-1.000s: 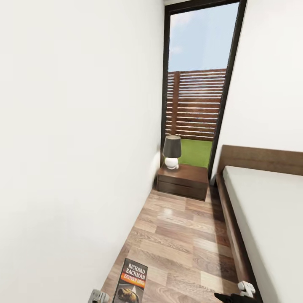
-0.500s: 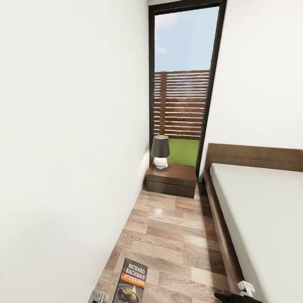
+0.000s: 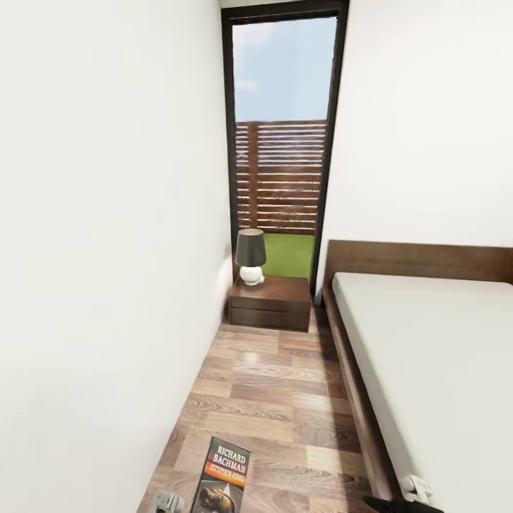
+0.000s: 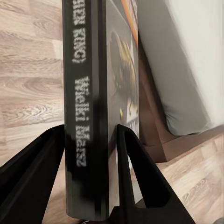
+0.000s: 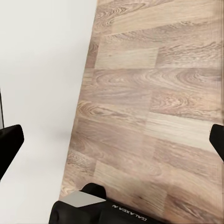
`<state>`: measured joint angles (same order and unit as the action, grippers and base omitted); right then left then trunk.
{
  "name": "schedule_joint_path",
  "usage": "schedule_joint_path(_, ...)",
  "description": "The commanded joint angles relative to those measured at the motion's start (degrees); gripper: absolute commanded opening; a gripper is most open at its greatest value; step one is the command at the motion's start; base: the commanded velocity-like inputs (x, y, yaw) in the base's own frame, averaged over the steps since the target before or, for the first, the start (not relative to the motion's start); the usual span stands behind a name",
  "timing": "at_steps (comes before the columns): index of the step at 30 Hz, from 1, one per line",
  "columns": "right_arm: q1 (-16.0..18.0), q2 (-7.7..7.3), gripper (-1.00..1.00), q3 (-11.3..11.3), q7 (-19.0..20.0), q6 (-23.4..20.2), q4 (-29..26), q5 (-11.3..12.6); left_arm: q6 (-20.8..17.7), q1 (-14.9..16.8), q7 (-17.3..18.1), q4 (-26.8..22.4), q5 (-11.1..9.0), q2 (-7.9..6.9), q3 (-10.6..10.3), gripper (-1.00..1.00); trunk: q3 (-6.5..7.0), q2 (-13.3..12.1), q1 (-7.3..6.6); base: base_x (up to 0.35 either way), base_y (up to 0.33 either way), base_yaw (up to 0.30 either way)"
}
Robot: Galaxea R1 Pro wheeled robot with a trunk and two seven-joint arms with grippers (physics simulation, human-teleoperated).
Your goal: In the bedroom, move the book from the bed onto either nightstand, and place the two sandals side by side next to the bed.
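**Book carried down the aisle toward the nightstand**

The book [image 3: 222, 476] was off the bed [image 3: 427, 356], clamped between the left gripper [image 4: 91, 135] jaws, which pinched its spine and covers near one end. It hung low over the wood floor [image 3: 285, 399], in the narrow aisle between the wall and the bed's long edge. Its long axis ran roughly forward along the aisle, the title end pointing toward the nightstand [image 3: 271, 303] at the far end, below the window. The right gripper [image 5: 112, 140] jaws stood wide apart, holding nothing.

A lamp [image 3: 250, 256] sat at the nightstand's back left corner, so a careless set-down could likely knock it over; the free space lay toward the front and right edges. The tight aisle also risked the book brushing the bed frame, and a grip near one end might let it pivot or slip.
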<state>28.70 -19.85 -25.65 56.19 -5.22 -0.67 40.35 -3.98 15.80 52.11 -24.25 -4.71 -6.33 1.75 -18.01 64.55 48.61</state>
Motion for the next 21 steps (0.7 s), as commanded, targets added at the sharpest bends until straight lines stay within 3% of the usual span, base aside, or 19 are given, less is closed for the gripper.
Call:
schedule_joint_path(1,0.04,-0.01,1.0,-0.36,0.16,-0.56,-0.03,0.58,-0.42,0.01,0.27,-0.01,-0.3,0.0,0.13,-1.0,-0.07,0.04,0.0,0.029,0.0,-0.2)
schedule_joint_path(18,0.04,-0.01,1.0,-0.36,0.19,-0.54,-0.03,0.6,-0.42,0.02,0.33,-0.01,-0.3,0.0,0.19,-1.0,-0.07,0.04,0.0,0.292,0.0,-0.034)
schedule_joint_path(21,0.04,-0.01,1.0,-0.36,0.21,-0.57,-0.03,0.6,-0.42,0.0,0.28,-0.01,-0.3,0.0,0.16,-1.0,-0.07,0.04,0.0,0.109,0.0,-0.126)
